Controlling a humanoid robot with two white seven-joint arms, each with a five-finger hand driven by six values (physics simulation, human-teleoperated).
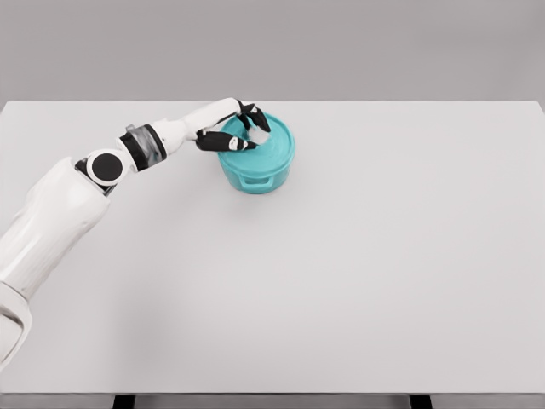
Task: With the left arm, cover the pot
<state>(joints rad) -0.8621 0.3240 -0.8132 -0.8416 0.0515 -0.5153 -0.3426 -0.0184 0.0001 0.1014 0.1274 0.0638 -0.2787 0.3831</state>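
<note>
A teal pot (255,175) stands on the white table (358,273), left of the middle and toward the back. Its teal lid (274,146) lies flat on top of the pot's rim. My left arm comes in from the lower left and stretches out to the pot. My left hand (247,129) is over the left part of the lid, its black fingers (257,116) curled around the pale knob at the lid's centre. The knob is mostly hidden by the fingers. The right arm does not show.
The table's back edge runs just behind the pot. A plain grey wall stands beyond it. The table's front edge lies along the bottom of the picture.
</note>
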